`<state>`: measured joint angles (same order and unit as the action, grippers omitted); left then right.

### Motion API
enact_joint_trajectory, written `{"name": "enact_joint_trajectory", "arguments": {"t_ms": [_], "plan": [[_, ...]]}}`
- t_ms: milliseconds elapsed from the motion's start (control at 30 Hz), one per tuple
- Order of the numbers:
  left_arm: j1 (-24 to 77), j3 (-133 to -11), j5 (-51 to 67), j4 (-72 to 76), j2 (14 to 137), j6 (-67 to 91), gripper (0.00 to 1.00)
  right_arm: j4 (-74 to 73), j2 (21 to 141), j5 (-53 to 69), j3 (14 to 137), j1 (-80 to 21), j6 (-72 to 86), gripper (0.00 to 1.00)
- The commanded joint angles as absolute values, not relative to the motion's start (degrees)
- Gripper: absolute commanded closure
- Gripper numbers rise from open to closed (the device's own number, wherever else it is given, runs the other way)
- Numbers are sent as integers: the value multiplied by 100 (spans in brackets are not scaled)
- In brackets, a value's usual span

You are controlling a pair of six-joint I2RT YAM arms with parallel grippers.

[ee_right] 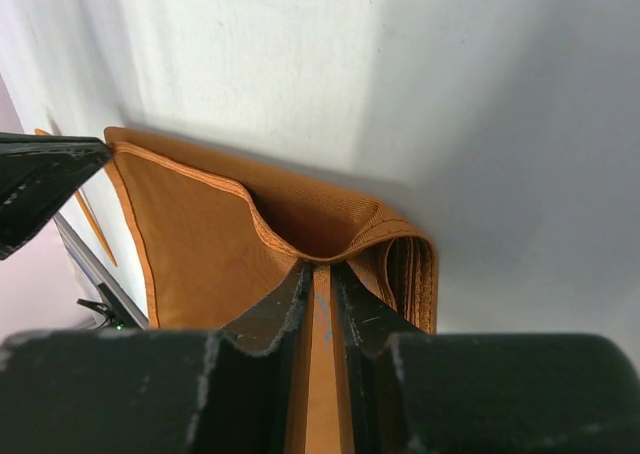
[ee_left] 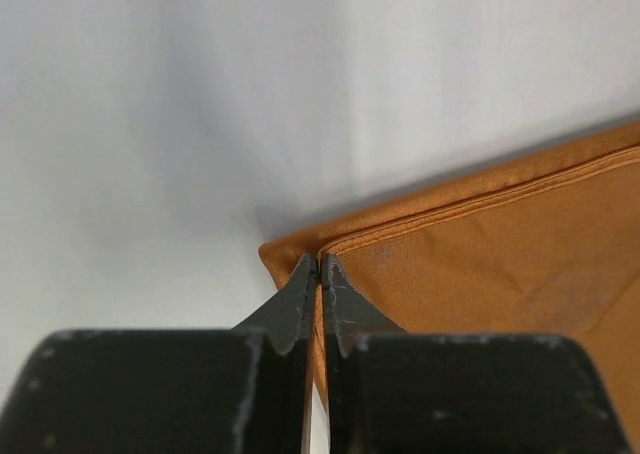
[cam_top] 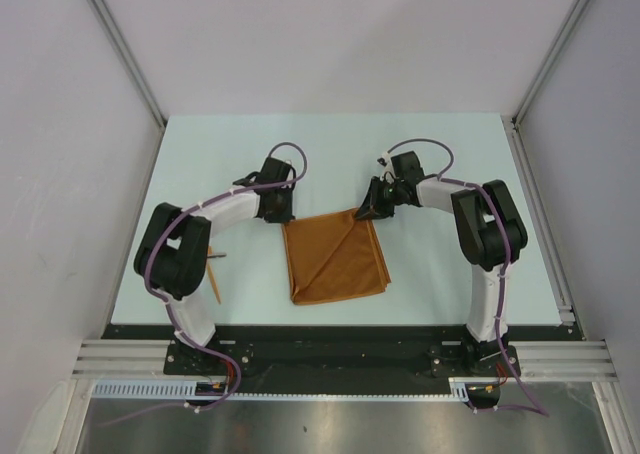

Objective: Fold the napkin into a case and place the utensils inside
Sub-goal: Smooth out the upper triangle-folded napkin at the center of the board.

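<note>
The top camera looked down from above the near edge over the whole counter [cam_top: 440, 154]. Wrist cameras sat close behind the left claw [ee_left: 320, 274] and right claw [ee_right: 322, 279], sharing the napkin [cam_top: 335, 256] with it

The left gripper [ee_left: 320, 266] is seen from just behind its two dark, scuffed fingers [ee_left: 292, 312], whose pointed tips are pressed together with a thin strip of the napkin [ee_left: 500, 274] pinched between them. The cloth is gripped at a corner, where a stitched hem is shown running away to the upper right. A second layer of the same orange cloth is seen just beyond the hem, reaching slightly past the gripped corner. The rest is filled by the pale table [ee_left: 150, 124], on which a soft shadow is cast along the napkin's far edge.
</note>
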<state>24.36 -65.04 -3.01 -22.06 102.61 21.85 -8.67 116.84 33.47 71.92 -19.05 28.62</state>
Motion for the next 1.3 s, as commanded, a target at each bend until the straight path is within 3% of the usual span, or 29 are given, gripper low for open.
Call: {"name": "enact_joint_trajectory", "arguments": {"t_ms": [0, 833, 1267], "plan": [[2461, -6478, -562, -2109, 9835, 2241, 99, -738, 11733, 3375, 7418, -1907, 2777, 84], [2452, -6601, -677, -2259, 10046, 2399, 96, -1090, 11206, 3568, 7532, -1845, 2742, 83], [2452, -6609, -642, -2259, 10090, 2443, 95, -598, 12137, 3867, 7778, -1600, 2821, 84]]}}
